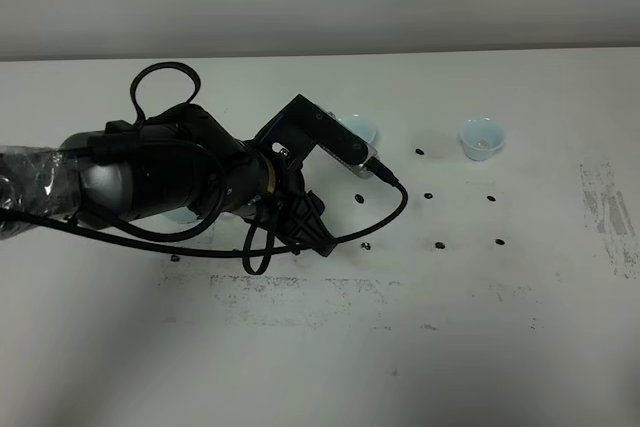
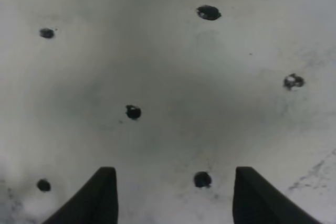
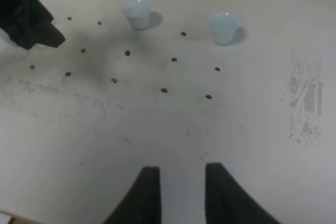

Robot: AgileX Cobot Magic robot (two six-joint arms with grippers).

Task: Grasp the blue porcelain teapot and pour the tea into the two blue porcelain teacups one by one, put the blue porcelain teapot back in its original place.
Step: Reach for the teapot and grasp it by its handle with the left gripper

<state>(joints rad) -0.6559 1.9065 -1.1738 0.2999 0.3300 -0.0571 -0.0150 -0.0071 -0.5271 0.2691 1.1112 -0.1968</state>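
Well, nearest me the right gripper point(image 3: 182, 169) hangs part open, holding nothing. Further in, the left gripper point(image 2: 174, 176) is spread wide over the dotted table point(image 2: 220, 87), also empty. I can't make out the blue porcelain teapot; a pale-blue sliver point(image 1: 183, 215) under that arm may be it. Beyond stand the two blue porcelain teacups point(image 3: 137, 14), seemingly unfilled. I'd say grasping comes first: find the handle.

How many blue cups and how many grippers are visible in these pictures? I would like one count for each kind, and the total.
Blue cups: 2 (first cup, second cup)
Grippers: 2 (left gripper, right gripper)
Total: 4
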